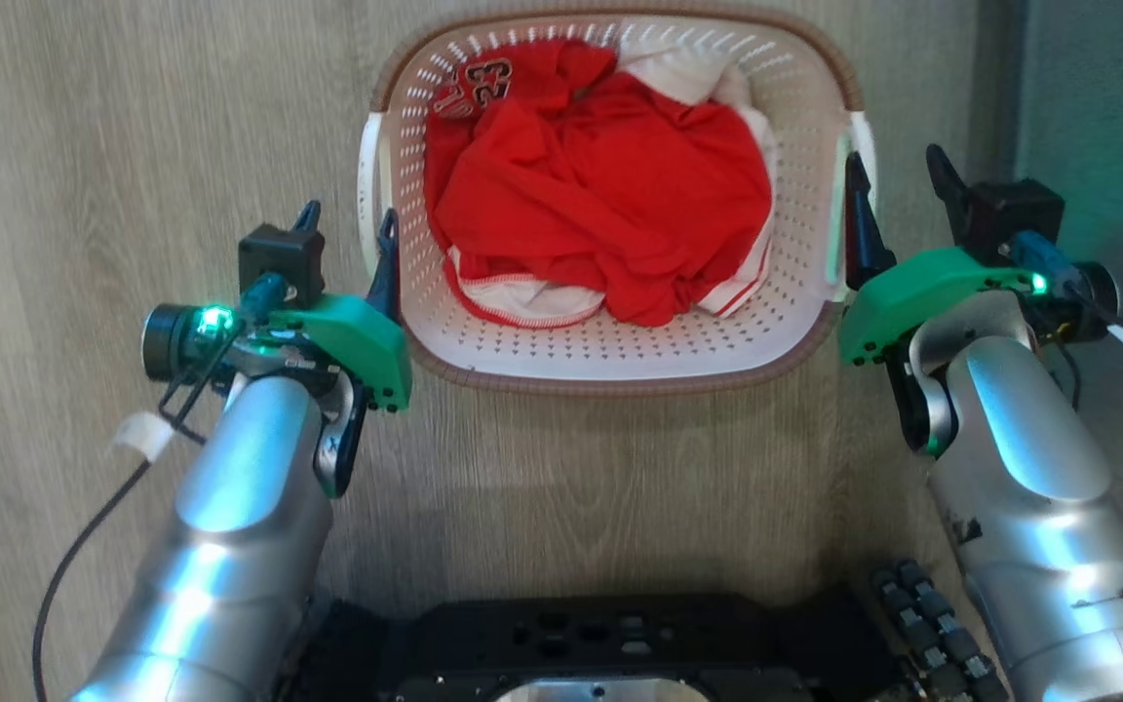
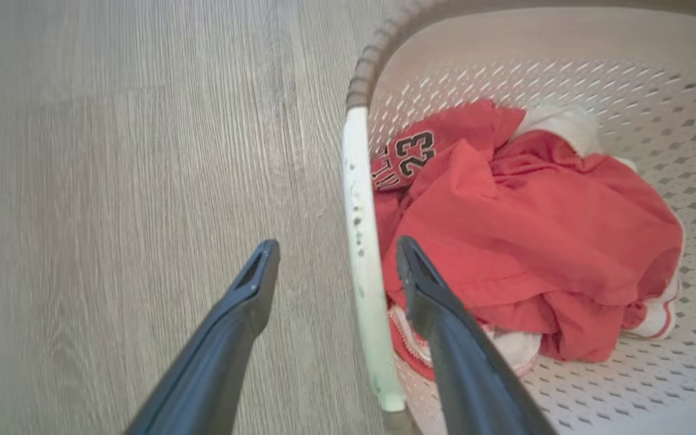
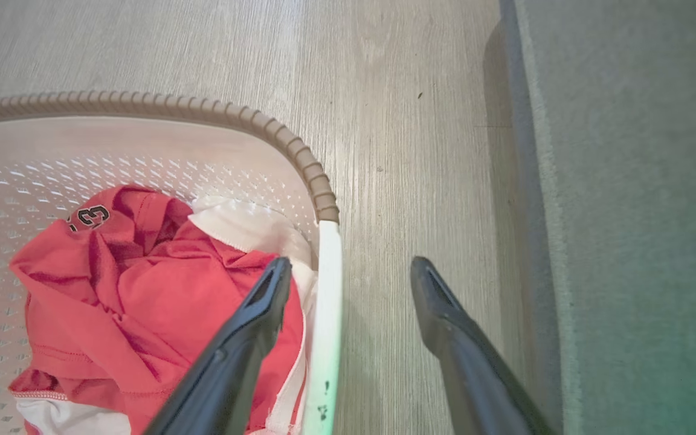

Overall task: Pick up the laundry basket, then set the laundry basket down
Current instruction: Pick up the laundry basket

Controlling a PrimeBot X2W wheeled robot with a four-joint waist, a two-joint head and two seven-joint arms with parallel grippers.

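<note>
The laundry basket (image 1: 620, 343) stands on the wood-plank floor (image 1: 133, 146) straight ahead of you, between the two arms. A red number-23 jersey (image 1: 610, 195) and some white cloth (image 1: 678, 68) are heaped inside it.

Neither claw holds anything. Your left claw (image 2: 337, 243) is spread wide and straddles the white left handle (image 2: 357, 229), with one finger outside over the floor and the other inside above the jersey. Your right claw (image 3: 351, 263) is spread the same way across the white right handle (image 3: 328, 284). Its inner finger is above the cloth and its outer finger is over bare floor, with a grey carpet edge (image 3: 626, 181) just beyond.

I judge the step in hand to be the grip before the lift. How deep the handles sit between the fingers I cannot tell, so bring both claws down evenly until each bar is well inside, not at the tips. Watch the inner fingers. The fabric lies close to both side walls, and pinching it along with a handle would probably give a soft, slipping hold. Close both sides together, since one closing first could shove the light basket sideways. Then raise both arms at the same rate to hold it level.
</note>
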